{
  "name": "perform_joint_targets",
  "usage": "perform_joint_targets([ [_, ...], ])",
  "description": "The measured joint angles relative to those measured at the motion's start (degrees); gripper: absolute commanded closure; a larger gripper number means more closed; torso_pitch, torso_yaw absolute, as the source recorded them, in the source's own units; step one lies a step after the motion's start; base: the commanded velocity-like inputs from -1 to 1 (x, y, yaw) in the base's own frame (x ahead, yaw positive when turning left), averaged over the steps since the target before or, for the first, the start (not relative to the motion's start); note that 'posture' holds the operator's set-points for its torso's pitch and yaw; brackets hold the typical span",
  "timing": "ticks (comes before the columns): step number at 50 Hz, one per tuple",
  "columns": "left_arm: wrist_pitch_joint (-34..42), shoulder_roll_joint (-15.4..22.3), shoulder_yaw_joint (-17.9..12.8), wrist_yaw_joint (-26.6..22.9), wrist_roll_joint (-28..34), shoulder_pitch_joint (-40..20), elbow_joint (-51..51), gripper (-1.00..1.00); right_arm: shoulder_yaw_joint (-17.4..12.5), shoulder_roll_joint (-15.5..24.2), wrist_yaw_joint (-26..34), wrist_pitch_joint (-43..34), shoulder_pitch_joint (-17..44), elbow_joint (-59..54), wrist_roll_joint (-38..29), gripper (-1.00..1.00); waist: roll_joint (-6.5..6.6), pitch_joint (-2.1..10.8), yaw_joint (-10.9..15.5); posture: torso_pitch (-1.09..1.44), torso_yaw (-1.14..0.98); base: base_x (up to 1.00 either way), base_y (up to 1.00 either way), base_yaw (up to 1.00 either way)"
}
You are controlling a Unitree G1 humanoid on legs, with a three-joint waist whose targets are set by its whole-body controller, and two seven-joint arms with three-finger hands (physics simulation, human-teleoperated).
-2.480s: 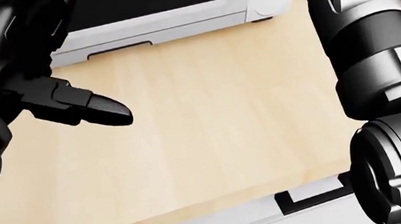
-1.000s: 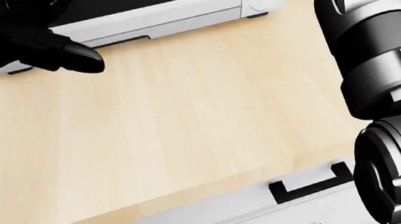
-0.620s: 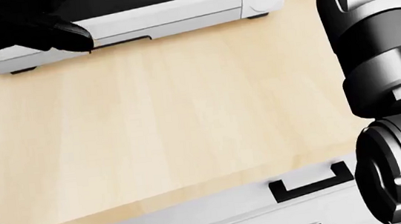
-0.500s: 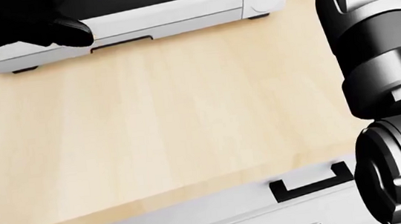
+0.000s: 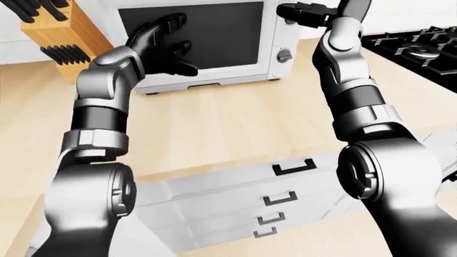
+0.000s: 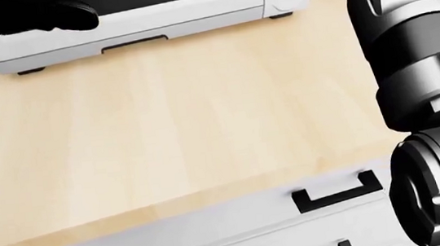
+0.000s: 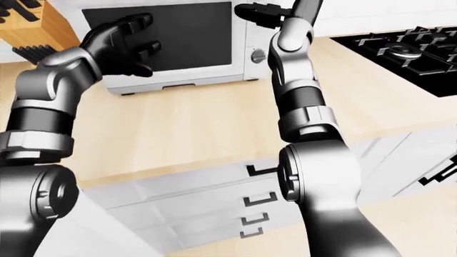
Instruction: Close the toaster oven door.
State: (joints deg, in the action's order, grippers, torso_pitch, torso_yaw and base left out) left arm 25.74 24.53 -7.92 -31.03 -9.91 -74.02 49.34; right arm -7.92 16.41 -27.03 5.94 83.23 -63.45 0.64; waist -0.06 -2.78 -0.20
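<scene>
Dark glass toaster oven door (image 5: 191, 33), apparently upright already, under the splayed, empty black left hand (image 5: 165, 47). Press flat, squarely, until latched. Right hand (image 5: 308, 12) raised, grip unclear.

Bare counter (image 5: 236, 128) lies wide open below the oven (image 5: 207, 48), with nothing standing on it. The left hand (image 5: 160, 51) blocks the oven's dark door, and the right hand (image 5: 307, 12) crowds its upper right corner. A knife block (image 5: 53, 32) bounds the left, a stove (image 7: 407, 53) the right.
</scene>
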Motion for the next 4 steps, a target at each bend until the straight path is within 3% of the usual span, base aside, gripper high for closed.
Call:
perform_joint_targets([
  [4, -0.7, 0.1, 0.1, -0.3, 0.9, -1.4, 2.7, -1.00, 0.0, 0.0, 0.0, 0.0, -0.1, -0.1, 0.0, -1.00, 0.07, 0.03, 0.0, 0.00, 0.00, 0.00, 0.00, 0.00],
])
